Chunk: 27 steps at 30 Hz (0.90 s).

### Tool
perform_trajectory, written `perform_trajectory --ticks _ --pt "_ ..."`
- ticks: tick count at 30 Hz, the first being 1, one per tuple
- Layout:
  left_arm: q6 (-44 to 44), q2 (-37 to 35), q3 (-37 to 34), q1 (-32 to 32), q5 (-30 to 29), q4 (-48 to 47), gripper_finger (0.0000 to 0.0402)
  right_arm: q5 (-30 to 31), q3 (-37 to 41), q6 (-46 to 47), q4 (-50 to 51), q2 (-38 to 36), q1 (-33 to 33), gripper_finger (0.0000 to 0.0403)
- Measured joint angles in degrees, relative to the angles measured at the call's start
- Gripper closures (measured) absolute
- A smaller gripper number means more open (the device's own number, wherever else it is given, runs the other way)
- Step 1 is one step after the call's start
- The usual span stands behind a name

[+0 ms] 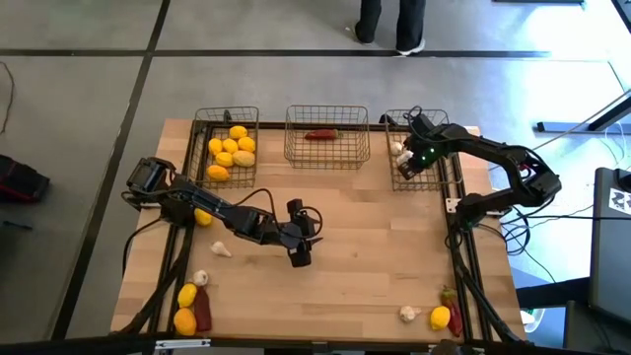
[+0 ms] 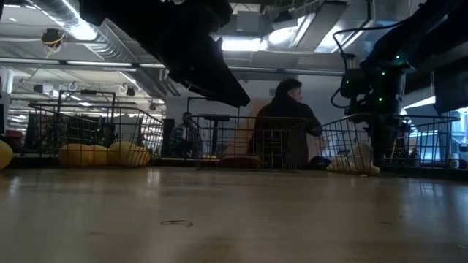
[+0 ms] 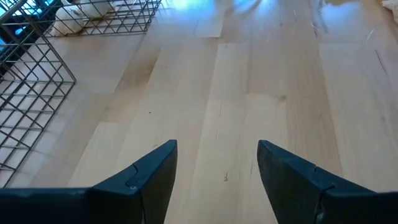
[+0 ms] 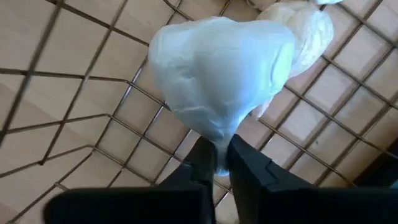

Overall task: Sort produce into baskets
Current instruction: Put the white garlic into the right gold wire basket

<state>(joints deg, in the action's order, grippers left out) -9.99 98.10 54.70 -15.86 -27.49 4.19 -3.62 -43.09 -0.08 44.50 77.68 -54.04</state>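
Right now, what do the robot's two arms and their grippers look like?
Both arms are dark, jointed segments with black cables looping alongside. The left gripper has two dark, flat, wedge-shaped fingers. The right gripper has matching dark fingers, and its wrist carries small green indicator lights in the high view. No other markings are readable.

- I count three dark wire-mesh baskets [image 1: 326, 138].
- I get at least eleven round yellow lemons [image 1: 231, 153]: at least seven in the left basket, four loose.
- Three slim dark red chili peppers [image 1: 320, 135].
- Whitish garlic bulbs [image 1: 222, 249]: at least five.
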Motion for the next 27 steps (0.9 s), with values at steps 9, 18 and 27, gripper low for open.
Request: perform_trajectory --ticks 9,18,27 --pt "-0.38 0.02 0.00 -0.07 0.00 -0.02 0.0182 0.02 -1.57 -0.47 2.87 -0.11 0.00 0.0273" --pt "-0.40 0.02 0.00 -0.07 0.00 -0.03 0.0182 -0.74 -9.72 -0.15 12.90 -6.08 0.08 0.0258" --pt "-0.41 0.04 -0.02 -0.06 0.00 -0.04 0.0183 -4.98 -11.81 2.13 14.36 -16.58 4.24 0.0258"
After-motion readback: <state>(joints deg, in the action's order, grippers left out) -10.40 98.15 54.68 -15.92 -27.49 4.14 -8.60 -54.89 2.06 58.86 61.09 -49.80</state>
